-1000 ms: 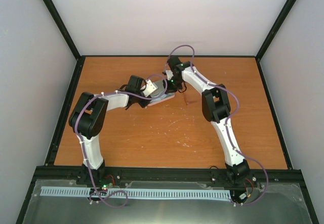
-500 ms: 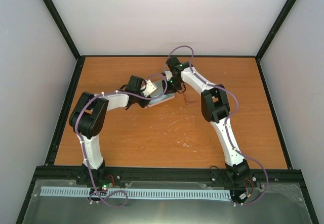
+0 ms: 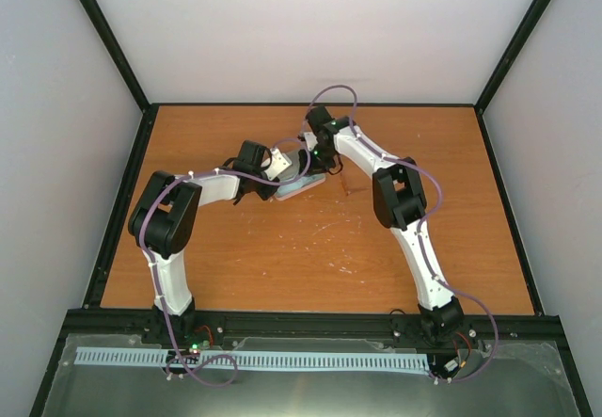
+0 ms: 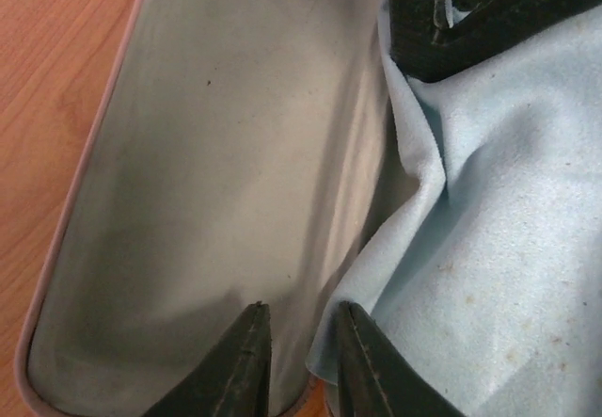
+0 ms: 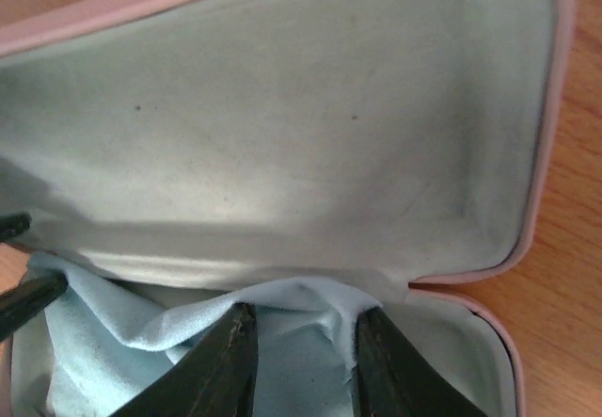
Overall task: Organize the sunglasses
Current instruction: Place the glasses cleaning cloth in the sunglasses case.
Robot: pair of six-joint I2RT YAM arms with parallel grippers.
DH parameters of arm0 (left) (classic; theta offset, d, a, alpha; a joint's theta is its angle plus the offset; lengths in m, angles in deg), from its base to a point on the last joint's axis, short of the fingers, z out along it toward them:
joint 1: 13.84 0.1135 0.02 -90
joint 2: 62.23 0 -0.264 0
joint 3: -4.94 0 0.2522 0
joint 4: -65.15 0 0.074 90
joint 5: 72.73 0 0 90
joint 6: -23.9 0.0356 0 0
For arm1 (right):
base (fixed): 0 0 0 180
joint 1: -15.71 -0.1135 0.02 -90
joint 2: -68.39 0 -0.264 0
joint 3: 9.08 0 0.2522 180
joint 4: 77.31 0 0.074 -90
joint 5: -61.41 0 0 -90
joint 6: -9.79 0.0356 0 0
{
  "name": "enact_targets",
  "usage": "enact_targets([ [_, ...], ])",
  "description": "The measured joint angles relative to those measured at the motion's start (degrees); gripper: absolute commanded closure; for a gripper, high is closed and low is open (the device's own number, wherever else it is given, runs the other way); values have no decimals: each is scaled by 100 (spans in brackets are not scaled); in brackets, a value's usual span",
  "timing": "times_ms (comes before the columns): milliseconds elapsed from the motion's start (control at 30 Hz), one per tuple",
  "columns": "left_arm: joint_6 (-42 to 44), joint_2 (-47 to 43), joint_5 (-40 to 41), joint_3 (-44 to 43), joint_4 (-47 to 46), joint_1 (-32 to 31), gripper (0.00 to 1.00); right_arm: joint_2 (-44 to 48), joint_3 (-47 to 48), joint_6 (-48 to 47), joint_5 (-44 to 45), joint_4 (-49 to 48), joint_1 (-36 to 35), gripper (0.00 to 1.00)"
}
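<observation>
1. Top external: both arms are being reached over the table (image 3: 282, 248) and are meeting at the open case (image 3: 303, 185), well out from the bases.
2. Left wrist: the cloth (image 4: 499, 248) is being shown rumpled inside the case. It is covering one side of the grey lining, and the other side is being left bare.
3. Left gripper (image 4: 299, 312): the fingers are being held narrowly parted at the cloth's edge. Bare lining is being seen in the gap, so nothing is being clamped.
4. Right gripper (image 5: 306, 312): the fingers are being held parted, with a ridge of cloth bunched between them. Whether it is being pinched or only pushed down cannot be told.
5. Sunglasses (image 3: 346, 185): these are probably the faint reddish streak on the wood just right of the case, but it is too faint to be confirmed. None are being shown inside the case in either wrist view.
6. Progress, as a judgement: the case is open and the cloth is in it, apparently being tucked down. The task is being judged as roughly midway.
7. Work being left: the cloth needs flattening, the sunglasses need lifting off the table and laying in the case, and the case needs closing.
</observation>
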Motion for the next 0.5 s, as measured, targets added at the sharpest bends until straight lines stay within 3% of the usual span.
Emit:
enact_targets([
  [400,-37,-15,122,0,0,2,74,527,-697,155,870,-479,-50,62],
  [500,-42,-50,136,-4,-2,2,77,748,-929,179,1051,-608,-46,74],
])
